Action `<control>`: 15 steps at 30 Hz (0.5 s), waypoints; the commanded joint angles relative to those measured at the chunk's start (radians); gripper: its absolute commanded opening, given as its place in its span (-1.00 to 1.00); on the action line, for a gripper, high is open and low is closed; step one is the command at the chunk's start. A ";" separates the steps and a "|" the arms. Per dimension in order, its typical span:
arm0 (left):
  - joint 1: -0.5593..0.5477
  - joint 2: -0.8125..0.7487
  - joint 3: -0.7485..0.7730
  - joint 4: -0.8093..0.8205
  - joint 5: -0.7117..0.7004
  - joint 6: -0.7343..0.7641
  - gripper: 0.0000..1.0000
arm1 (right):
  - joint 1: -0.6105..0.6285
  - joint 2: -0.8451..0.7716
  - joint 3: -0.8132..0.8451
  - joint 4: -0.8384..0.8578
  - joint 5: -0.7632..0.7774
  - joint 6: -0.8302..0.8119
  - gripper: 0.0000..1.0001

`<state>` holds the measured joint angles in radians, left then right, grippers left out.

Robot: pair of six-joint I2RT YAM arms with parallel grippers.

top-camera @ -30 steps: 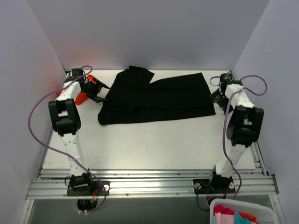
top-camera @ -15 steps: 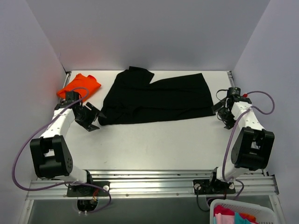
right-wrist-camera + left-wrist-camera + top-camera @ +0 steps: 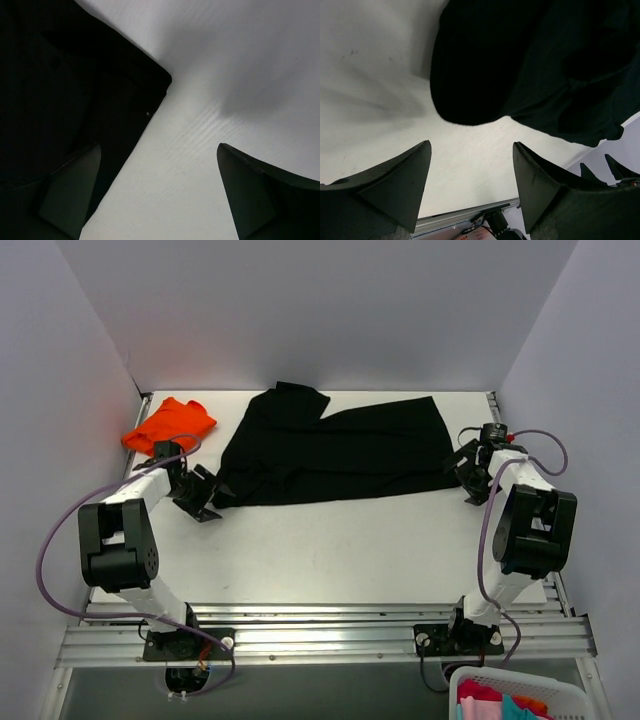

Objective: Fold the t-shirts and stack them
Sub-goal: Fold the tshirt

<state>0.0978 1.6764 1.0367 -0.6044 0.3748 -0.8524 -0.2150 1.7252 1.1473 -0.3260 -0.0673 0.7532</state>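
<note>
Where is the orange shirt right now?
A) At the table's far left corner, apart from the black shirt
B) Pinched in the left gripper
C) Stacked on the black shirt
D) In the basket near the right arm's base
A: the orange shirt lies at the far left corner of the table, with a strip of bare surface between it and the black shirt.
</note>
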 commanded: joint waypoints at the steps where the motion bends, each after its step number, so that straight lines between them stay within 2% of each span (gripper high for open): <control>1: -0.004 0.028 0.068 0.068 0.023 0.010 0.49 | -0.004 0.036 0.031 0.018 0.021 -0.012 0.93; 3: -0.004 0.032 0.079 0.071 0.018 0.010 0.48 | -0.004 0.051 0.022 0.038 0.029 -0.011 0.90; 6: -0.004 0.051 0.098 0.060 0.018 0.018 0.48 | -0.003 0.071 -0.004 0.068 0.037 -0.002 0.74; 7: -0.004 0.055 0.102 0.057 0.018 0.022 0.47 | -0.003 0.079 -0.015 0.074 0.041 0.001 0.61; 9: -0.004 0.063 0.103 0.051 0.019 0.024 0.47 | -0.004 0.086 -0.024 0.088 0.050 0.008 0.47; 10: -0.004 0.063 0.102 0.049 0.018 0.026 0.46 | -0.003 0.096 -0.026 0.090 0.055 0.009 0.24; 12: -0.004 0.063 0.099 0.048 0.018 0.027 0.44 | -0.003 0.102 -0.031 0.100 0.061 0.009 0.11; 15: -0.010 0.062 0.091 0.037 0.021 0.032 0.42 | -0.003 0.126 -0.028 0.110 0.064 0.006 -0.26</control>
<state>0.0959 1.7363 1.1023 -0.5735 0.3782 -0.8452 -0.2153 1.8347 1.1282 -0.2180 -0.0368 0.7570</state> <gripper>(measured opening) 0.714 0.426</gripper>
